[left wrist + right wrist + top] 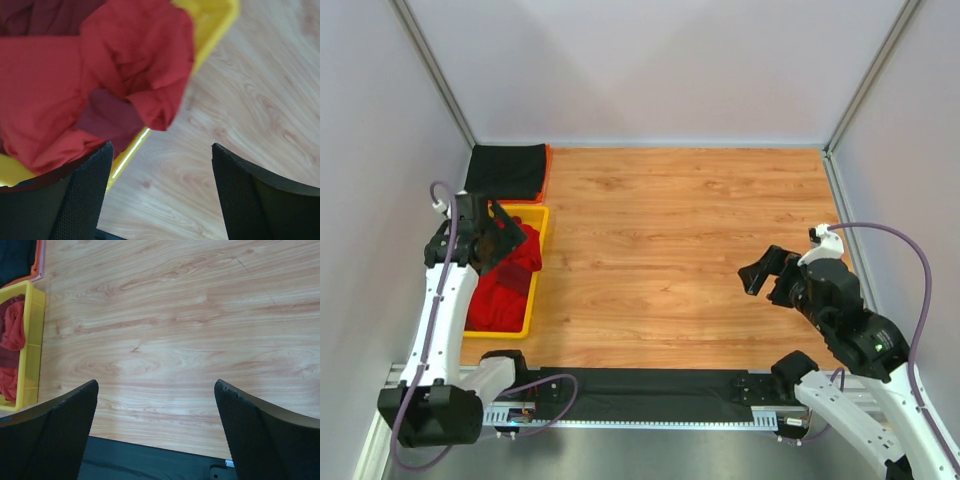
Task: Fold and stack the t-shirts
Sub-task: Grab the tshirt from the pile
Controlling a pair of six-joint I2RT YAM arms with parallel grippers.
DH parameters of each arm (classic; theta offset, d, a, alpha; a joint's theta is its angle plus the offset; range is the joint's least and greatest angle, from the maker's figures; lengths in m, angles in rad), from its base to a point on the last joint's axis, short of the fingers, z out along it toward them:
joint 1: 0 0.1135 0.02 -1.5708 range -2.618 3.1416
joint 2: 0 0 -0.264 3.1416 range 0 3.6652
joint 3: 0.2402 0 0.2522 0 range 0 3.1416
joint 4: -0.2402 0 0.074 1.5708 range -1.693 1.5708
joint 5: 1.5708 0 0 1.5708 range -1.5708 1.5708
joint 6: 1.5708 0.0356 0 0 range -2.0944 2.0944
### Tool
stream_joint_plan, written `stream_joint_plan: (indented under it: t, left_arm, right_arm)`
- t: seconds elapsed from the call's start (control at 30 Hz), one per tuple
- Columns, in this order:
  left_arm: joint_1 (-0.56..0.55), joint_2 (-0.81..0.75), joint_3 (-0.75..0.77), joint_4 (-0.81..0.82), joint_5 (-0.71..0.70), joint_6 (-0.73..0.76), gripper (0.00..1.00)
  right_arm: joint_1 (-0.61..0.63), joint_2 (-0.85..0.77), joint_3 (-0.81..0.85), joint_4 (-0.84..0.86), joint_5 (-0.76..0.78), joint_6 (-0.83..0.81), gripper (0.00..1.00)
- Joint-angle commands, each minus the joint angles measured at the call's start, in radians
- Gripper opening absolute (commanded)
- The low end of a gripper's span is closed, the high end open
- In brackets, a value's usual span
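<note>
A heap of bright red t-shirts [505,285] lies in the yellow tray [538,228] at the left, with a dark maroon one [107,117] among the red cloth [45,85]. A black folded t-shirt [507,171] lies at the back left on an orange one. My left gripper [505,240] is open and empty, hovering over the tray's right rim [212,37]. My right gripper [765,272] is open and empty above bare table at the right; its view shows the tray [31,347] far left.
The wooden table [680,250] is walled by grey panels on three sides. A black strip [640,385] runs along the near edge between the arm bases.
</note>
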Motion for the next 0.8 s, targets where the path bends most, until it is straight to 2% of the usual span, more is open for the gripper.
stream_joint_plan:
  t: [0.0, 0.07, 0.2, 0.3, 0.47, 0.63, 0.77]
  left_arm:
    - [0.116, -0.016, -0.096, -0.01, 0.026, -0.152, 0.86]
    - [0.13, -0.013, -0.152, 0.016, -0.023, -0.199, 0.86]
    - [0.155, 0.022, -0.183, 0.092, -0.034, -0.139, 0.85]
    - [0.165, 0.073, -0.165, 0.148, -0.017, -0.075, 0.85]
    - [0.188, 0.146, -0.131, 0.135, -0.037, -0.068, 0.84]
    - [0.202, 0.214, -0.035, 0.179, -0.118, 0.03, 0.8]
    - [0.204, 0.318, 0.019, 0.23, 0.044, 0.088, 0.75]
  right_arm:
    - [0.004, -0.041, -0.005, 0.069, -0.049, -0.033, 1.0]
    - [0.006, -0.058, -0.011, 0.078, -0.057, -0.048, 1.0]
    - [0.006, -0.068, -0.019, 0.089, -0.06, -0.068, 1.0]
    - [0.006, -0.063, -0.022, 0.087, -0.063, -0.08, 1.0]
    - [0.004, -0.057, -0.017, 0.079, -0.069, -0.11, 1.0]
    - [0.004, -0.061, 0.004, 0.061, -0.075, -0.139, 1.0]
    - [0.006, -0.068, 0.003, 0.072, -0.083, -0.145, 1.0]
